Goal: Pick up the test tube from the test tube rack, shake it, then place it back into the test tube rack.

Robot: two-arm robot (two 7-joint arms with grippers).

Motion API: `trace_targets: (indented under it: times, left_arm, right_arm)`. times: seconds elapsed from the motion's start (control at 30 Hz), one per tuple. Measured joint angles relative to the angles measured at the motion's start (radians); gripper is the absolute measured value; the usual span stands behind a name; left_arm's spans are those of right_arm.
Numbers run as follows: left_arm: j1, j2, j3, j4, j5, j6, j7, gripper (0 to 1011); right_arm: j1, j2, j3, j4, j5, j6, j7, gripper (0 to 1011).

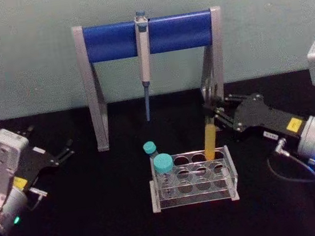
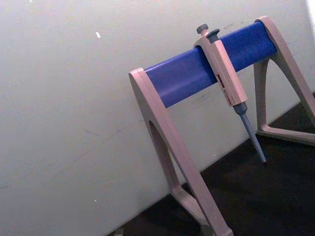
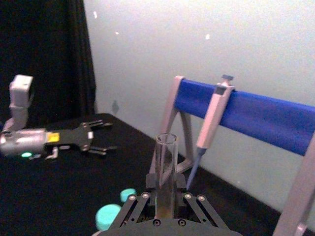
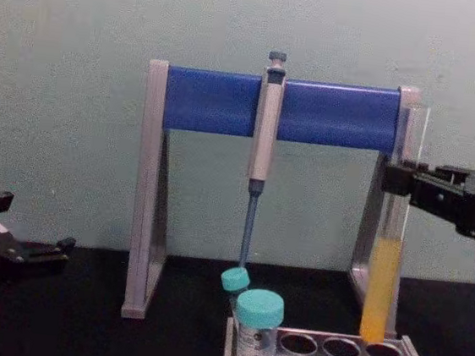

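Black table (image 1: pixel 100 217): right gripper (image 1: pixel 212 115) at 3 o'clock clamped on tube (image 1: pixel 209 143) at rack's (image 1: pixel 232 185) 1 o'clock hole; left gripper (image 1: pixel 67 152) at 9, jaws apart; yellow stickers (image 1: pixel 294 124) unreadable

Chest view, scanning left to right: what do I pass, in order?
left gripper → pipette stand, its left leg → pipette → test tube, clamped by the right gripper reaching in from the right edge.
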State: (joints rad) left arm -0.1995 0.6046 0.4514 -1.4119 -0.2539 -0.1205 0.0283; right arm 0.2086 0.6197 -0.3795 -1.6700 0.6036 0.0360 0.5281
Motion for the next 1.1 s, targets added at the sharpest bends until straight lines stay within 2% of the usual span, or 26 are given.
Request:
trace_targets:
  times: [0.2,0.4,0.57,0.83,1.1]
  left_arm:
    - [0.000,0.000,0.000,0.000,0.000,0.000,0.000,1001]
    - [0.000,0.000,0.000,0.000,0.000,0.000,0.000,1002]
    - [0.000,0.000,0.000,0.000,0.000,0.000,0.000,1001]
    - [0.000,0.000,0.000,0.000,0.000,0.000,0.000,1001]
    - [0.000,0.000,0.000,0.000,0.000,0.000,0.000,1001]
  right_arm:
    - [-0.020,0.013,-0.012,-0.035,0.014,0.004,0.032,229]
    - [0.004,-0.006,-0.039,-0.029,0.018,0.005,0.048,229]
    - [0.052,-0.041,-0.058,0.013,0.018,0.005,0.047,229]
    - [0.091,-0.066,-0.063,0.056,0.012,0.004,0.024,229]
    - [0.093,-0.066,-0.056,0.061,0.007,0.001,0.014,229]
